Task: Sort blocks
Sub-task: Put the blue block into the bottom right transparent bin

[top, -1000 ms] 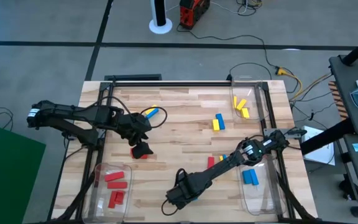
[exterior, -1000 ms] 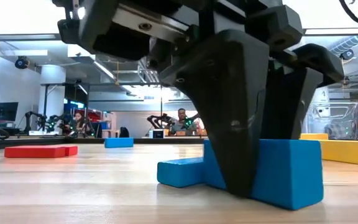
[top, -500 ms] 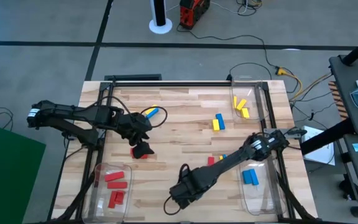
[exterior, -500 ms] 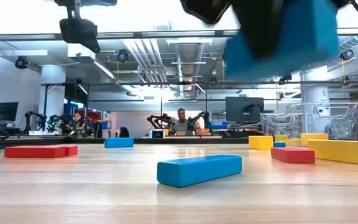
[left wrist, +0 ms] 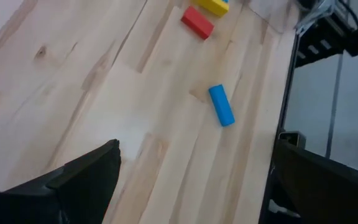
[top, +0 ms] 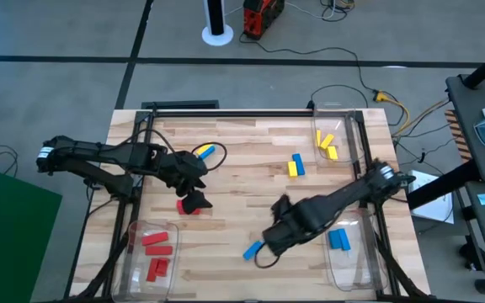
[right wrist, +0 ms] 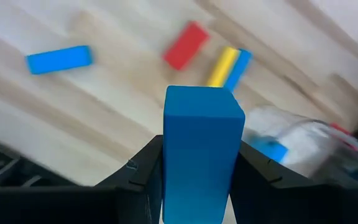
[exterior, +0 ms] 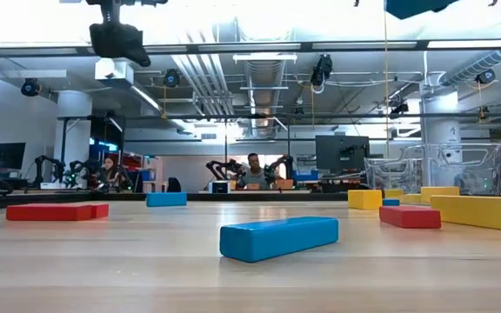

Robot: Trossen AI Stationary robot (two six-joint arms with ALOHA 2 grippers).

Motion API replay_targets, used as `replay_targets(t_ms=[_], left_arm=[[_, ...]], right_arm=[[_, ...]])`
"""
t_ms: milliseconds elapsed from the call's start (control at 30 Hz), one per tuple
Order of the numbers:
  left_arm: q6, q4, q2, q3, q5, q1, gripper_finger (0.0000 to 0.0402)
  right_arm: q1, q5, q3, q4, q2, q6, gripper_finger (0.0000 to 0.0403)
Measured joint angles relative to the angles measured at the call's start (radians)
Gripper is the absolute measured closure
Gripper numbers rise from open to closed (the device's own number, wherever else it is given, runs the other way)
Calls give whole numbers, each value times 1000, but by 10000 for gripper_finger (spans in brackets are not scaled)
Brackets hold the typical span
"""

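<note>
Overhead, the right gripper (top: 278, 238) hangs above the front of the table with a blue block between its fingers, presumably lifted clear so it can go to the bin (top: 362, 268) at its right, where a blue one (top: 338, 240) already lies. Just beside it on the wood lies a loose blue block (top: 253, 250). The left gripper (top: 194, 195) hangs high near a red block (top: 188, 208), with the red-filled bin (top: 138, 257) near it; I cannot tell how its jaws stand.

From table height, the loose blue block (exterior: 278, 237) lies flat on pale planks, red (exterior: 56, 210) and yellow (exterior: 477, 211) bricks farther off, people seated in the workshop behind.

From the left wrist, bare striped wood and that blue block (left wrist: 220, 105) ahead of the fingers, a red and a yellow block farther off.

From the right wrist, the fingers are closed tight on the held block (right wrist: 201, 155), gripped end-up; beyond it a red block (right wrist: 186, 45) and a yellow-blue pair (right wrist: 229, 68) wait on the table
</note>
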Motion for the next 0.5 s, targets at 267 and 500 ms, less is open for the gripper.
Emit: replay_targets(t_ms=[267,500], left_arm=[[-36,86,0,0,0,9,8],[-82,112,0,0,-17,38,8]], right_arm=[[18,0,-367,46,-277,89,278],[70,0,-603,62,-502,243,278]])
